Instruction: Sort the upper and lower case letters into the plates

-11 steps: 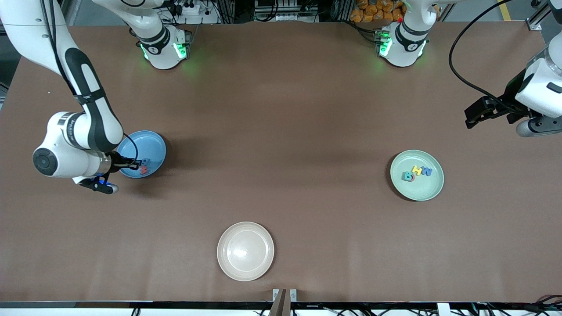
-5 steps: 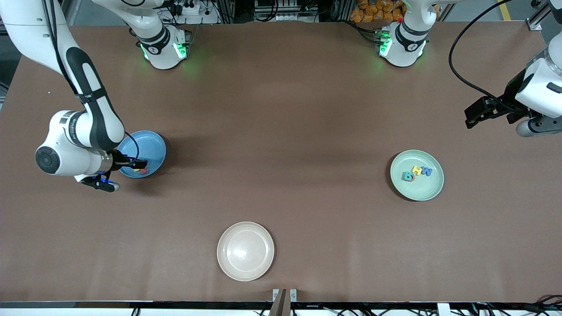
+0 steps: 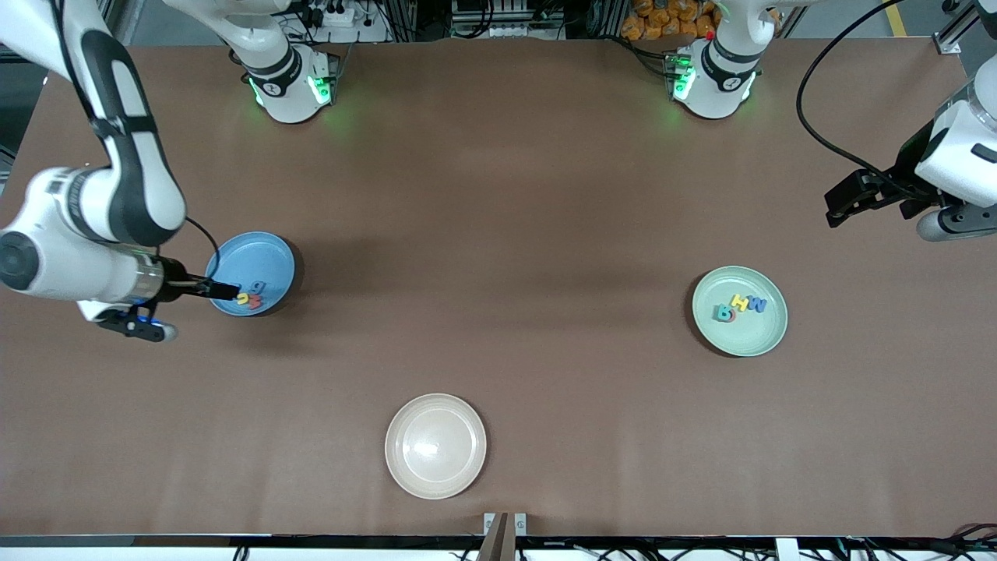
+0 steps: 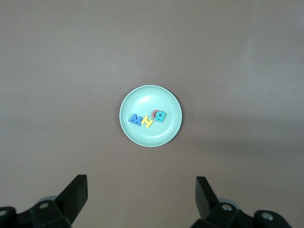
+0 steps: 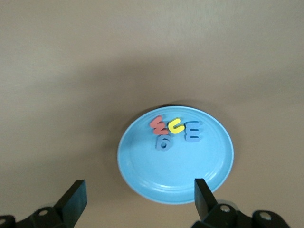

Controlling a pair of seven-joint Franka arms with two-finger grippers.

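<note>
The mid-blue plate [image 3: 257, 253] lies toward the right arm's end of the table. Several small foam letters rest on it: a red one [image 5: 158, 125], a yellow one [image 5: 176, 126] and two blue ones [image 5: 193, 132]. My right gripper [image 3: 227, 292] hangs open and empty over that plate's edge [image 5: 180, 166], its fingers wide apart [image 5: 137, 190]. The mint plate [image 3: 740, 336] lies toward the left arm's end, holding a blue letter [image 4: 136, 119], a yellow one [image 4: 147, 122] and a teal one [image 4: 160, 116] over a red one. My left gripper [image 3: 841, 204] waits open, high above the table [image 4: 141, 187].
A cream-beige plate [image 3: 435, 446] with nothing on it sits near the front edge, midway along the table. The two arm bases [image 3: 292, 86] stand along the table's back edge. Brown tabletop stretches between the plates.
My right gripper has opened and left the yellow letter on the blue plate. It has drawn back from the letters toward the right arm's end. The left arm has not moved.
</note>
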